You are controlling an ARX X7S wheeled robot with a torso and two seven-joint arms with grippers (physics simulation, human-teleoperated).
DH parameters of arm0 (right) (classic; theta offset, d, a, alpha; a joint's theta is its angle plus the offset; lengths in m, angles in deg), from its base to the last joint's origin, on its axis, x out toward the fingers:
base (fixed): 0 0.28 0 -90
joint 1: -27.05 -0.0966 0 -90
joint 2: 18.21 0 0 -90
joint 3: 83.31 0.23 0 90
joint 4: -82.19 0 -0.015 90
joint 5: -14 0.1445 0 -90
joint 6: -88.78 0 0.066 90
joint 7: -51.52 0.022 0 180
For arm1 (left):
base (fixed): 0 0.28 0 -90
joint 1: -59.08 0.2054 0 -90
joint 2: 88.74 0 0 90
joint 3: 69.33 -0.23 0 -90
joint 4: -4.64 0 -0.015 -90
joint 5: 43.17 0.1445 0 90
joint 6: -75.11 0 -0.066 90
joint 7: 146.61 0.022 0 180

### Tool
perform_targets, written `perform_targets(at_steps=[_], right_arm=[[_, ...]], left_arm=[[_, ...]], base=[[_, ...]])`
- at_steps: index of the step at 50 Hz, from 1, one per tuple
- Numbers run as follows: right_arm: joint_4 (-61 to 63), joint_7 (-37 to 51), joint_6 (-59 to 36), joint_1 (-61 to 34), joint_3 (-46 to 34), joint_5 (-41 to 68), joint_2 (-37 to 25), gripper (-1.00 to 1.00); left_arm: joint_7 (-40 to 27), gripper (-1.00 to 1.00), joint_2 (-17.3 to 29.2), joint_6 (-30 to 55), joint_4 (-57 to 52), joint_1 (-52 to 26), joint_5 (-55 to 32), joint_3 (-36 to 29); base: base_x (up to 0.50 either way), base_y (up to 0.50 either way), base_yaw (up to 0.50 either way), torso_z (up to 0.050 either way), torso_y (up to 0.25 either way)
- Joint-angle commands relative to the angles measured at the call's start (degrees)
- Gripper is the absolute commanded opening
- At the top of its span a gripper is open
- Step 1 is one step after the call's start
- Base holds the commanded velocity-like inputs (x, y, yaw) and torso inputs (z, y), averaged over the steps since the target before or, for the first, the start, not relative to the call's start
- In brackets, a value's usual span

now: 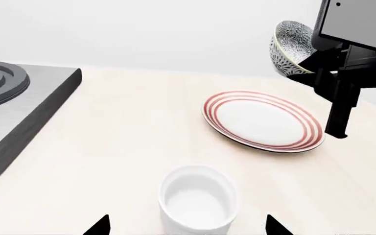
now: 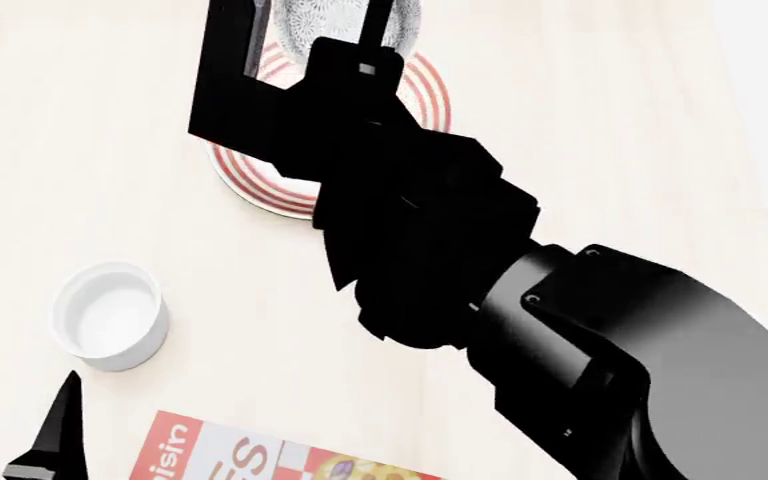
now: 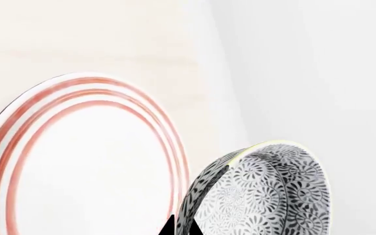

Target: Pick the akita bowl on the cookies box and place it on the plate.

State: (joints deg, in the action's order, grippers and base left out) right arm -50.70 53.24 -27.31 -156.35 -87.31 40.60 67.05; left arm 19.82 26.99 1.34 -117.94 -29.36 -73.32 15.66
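My right gripper (image 3: 181, 228) is shut on the rim of the akita bowl (image 3: 273, 196), with the bowl's wall pinched between its two fingertips. The bowl (image 1: 291, 46) hangs tilted in the air above the far edge of the plate (image 1: 263, 120), which has red rings and lies flat on the table. In the head view the right arm covers most of the plate (image 2: 418, 95) and bowl (image 2: 344, 20). One corner of the cookies box (image 2: 224, 455) shows at the near edge, with nothing on that corner. My left gripper (image 1: 188, 230) is open, low over the table.
A small plain white cup (image 1: 198, 203) stands right in front of my left gripper, between its fingers' line and the plate. A grey stove block (image 1: 25, 103) with a black burner sits beside it. A pale wall rises behind the table.
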Motion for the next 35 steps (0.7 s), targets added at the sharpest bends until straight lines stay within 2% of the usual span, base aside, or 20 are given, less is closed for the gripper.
perform_targets(at_steps=[1, 10, 35], right_arm=[[-6.4, 0.1, 3.0, 1.3, 0.4, -2.7, 3.5, -1.00], [-7.7, 0.2, 3.6, 2.4, 1.4, -3.9, 4.7, -1.00], [-7.1, -0.9, 3.0, 5.5, 5.1, -8.6, 4.7, -1.00]], left_arm=[[1.7, 1.00, 0.1, -1.8, 0.4, 0.9, -1.3, 0.2], [2.0, 1.00, 0.2, -2.4, 0.1, 1.5, -2.5, 0.8], [2.2, 1.00, 0.1, -3.2, 0.0, 2.3, -4.0, 1.2]], base=[[0.00, 0.00, 0.00, 0.002, -0.123], [0.00, 0.00, 0.00, 0.012, -0.238], [0.00, 0.00, 0.00, 0.000, -0.001]])
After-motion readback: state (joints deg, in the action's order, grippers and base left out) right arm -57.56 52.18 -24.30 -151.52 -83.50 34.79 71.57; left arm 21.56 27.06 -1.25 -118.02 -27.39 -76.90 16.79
